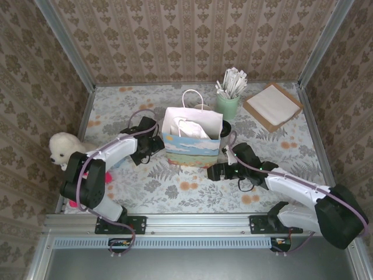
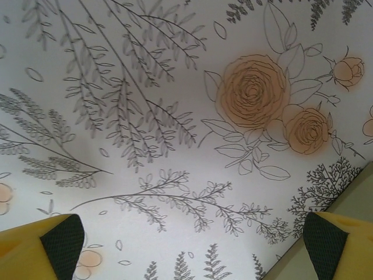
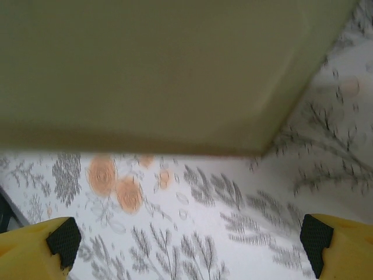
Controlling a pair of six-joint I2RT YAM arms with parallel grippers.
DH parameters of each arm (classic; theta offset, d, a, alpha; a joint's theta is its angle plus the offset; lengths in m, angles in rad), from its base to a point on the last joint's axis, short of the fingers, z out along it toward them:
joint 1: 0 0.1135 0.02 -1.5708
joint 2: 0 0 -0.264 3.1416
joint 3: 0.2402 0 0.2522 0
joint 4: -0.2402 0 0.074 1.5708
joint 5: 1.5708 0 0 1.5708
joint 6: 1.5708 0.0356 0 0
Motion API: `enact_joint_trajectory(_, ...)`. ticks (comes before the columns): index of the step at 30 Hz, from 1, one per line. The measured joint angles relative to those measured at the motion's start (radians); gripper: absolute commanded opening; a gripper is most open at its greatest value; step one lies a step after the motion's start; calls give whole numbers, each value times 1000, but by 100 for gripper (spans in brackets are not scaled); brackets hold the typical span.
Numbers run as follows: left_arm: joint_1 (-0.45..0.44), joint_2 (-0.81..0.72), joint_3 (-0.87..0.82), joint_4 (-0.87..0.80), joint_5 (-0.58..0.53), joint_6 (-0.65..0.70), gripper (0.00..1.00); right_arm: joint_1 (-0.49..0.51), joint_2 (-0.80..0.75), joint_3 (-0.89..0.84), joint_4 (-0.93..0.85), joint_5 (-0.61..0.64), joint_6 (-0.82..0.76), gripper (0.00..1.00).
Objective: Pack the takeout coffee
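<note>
The takeout coffee stands on the table just beside the paper bag, at the bag's 3 o'clock. Its dark top faces up, and the pale-green stick holder is at its 12 o'clock. The left gripper sits low at the bag's 9 o'clock, jaws spread wide over the floral cloth and holding nothing. The right gripper lies at the bag's 5 o'clock, jaws likewise wide apart and empty. Its wrist view is blurred, with the bag's pale face close by.
</note>
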Motion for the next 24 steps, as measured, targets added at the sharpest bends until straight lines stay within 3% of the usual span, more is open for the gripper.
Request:
enact_joint_trajectory(10,-51,105,78,4,10,-8,100,-39,100,19,198,98,-34,100)
enact_joint_trajectory(24,-49,116,123,-4,-23,-8,100,-138,153,105,201,14,-142,100)
